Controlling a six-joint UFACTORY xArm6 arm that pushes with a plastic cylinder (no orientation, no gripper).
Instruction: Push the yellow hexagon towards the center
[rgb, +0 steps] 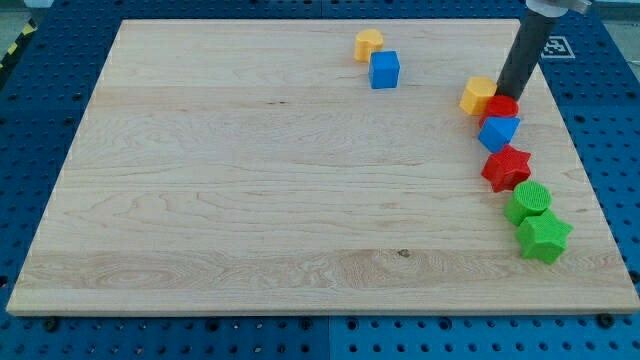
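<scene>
The yellow hexagon (478, 95) lies near the view's right side of the wooden board (250, 200), toward the top. My tip (507, 94) stands just to its right, close to or touching it, right above a red round block (502, 106). The rod leans up toward the view's top right corner. A second yellow block (368, 44), rounded on one side, lies near the board's top edge, left of the hexagon.
A blue cube (384, 69) sits beside the rounded yellow block. Below the red round block run a blue block (497, 131), a red star (506, 168), a green round block (528, 201) and a green star (543, 237), close to the board's right edge.
</scene>
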